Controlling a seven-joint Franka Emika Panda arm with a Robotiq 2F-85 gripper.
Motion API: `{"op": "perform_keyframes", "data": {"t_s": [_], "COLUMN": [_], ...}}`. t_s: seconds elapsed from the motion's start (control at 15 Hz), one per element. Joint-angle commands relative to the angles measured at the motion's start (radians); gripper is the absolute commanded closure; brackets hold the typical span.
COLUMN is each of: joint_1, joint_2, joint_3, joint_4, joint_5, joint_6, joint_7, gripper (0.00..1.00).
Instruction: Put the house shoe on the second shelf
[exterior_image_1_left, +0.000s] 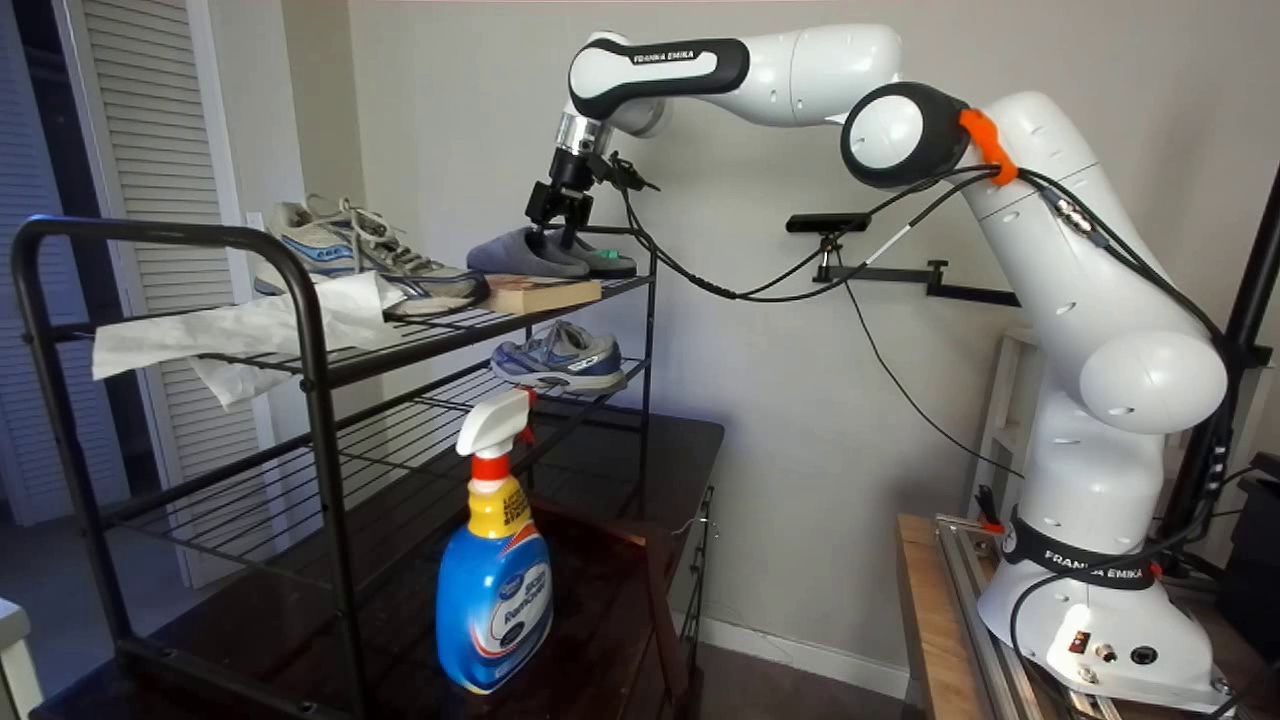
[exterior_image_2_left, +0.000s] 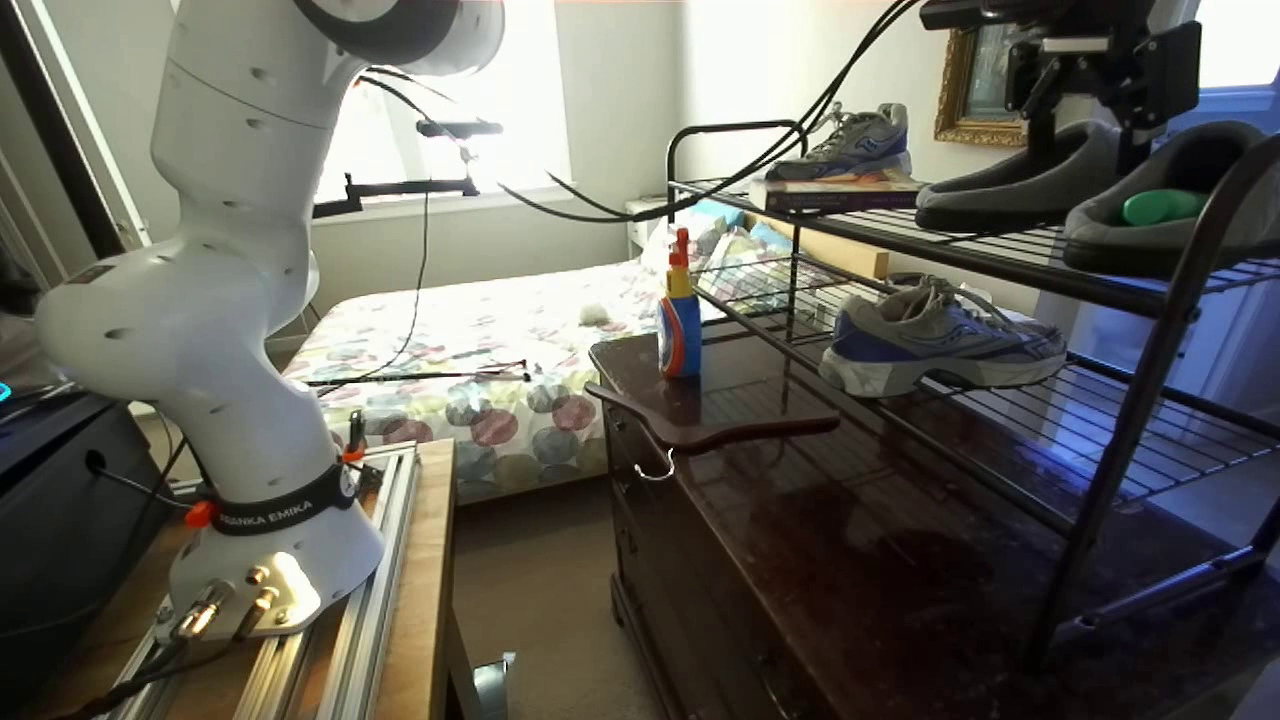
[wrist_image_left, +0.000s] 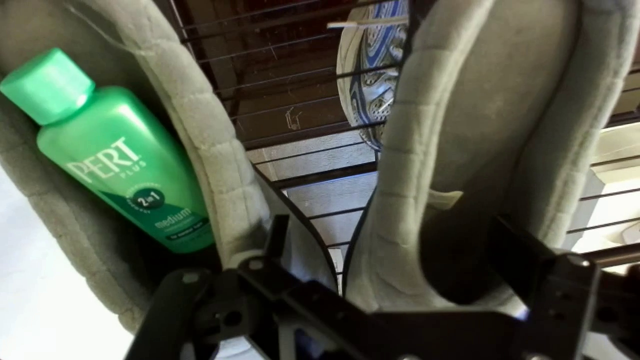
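Straddling one side wall of the house shoe (exterior_image_2_left: 1000, 205), the jaws are standing apart, one jaw apparently sitting inside the foot opening and its mate outside, toward the companion slipper (exterior_image_2_left: 1105, 238); no grip is showing. The house shoe is resting on the top tier (exterior_image_1_left: 430, 347), above the desk (exterior_image_1_left: 685, 450) and near its far edge in an exterior view. The procedure is presumably awaiting the grasp; the next move is calling for closing on the wall, lifting clear, drawing out toward the robot-side edge, and inserting beside the sneaker (exterior_image_1_left: 557, 360) on the second shelf (exterior_image_1_left: 405, 440). The wrist view is revealing the label of a green bottle (wrist_image_left: 125, 165) lying in the companion slipper; both exterior views are showing only green portions, yet are including a spray bottle (exterior_image_1_left: 498, 550) on the desk.
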Motion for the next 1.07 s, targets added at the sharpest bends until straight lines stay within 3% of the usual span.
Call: {"op": "perform_keyframes", "data": {"t_s": [0.0,0.2,0.4,0.53,0.67,1.0], "joint_1": [-0.014,0.001,0.026,0.040,0.051,0.064], "joint_2": [0.022,0.027,0.037,0.047,0.054,0.057], "joint_3": [0.018,0.018,0.008,0.001,-0.005,-0.021], "joint_4": [0.041,0.033,0.027,0.024,0.019,0.002], "joint_5": [0.035,0.028,0.001,-0.007,-0.012,-0.023], "joint_6": [-0.034,0.008,0.084,0.146,0.193,0.253], "joint_7": [-0.007,0.026,0.073,0.109,0.136,0.185], "gripper": [0.00,0.00,0.10,0.34,0.42,0.78]}}
